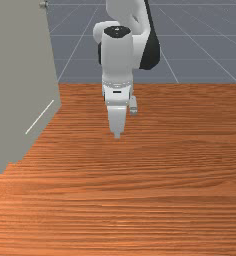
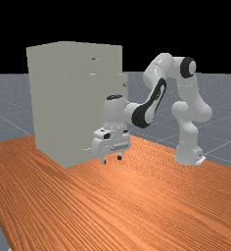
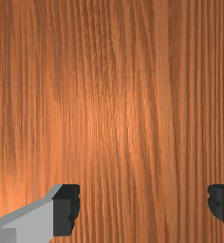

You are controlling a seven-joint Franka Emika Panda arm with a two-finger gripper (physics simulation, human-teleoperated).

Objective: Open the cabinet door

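No legible text, label, brand, number or sign in the front, far or wrist view.

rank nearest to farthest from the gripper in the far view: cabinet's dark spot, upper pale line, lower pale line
1. Lower pale line, low on the cabinet
2. Upper pale line, well above the gripper
3. Dark spot, highest of the three
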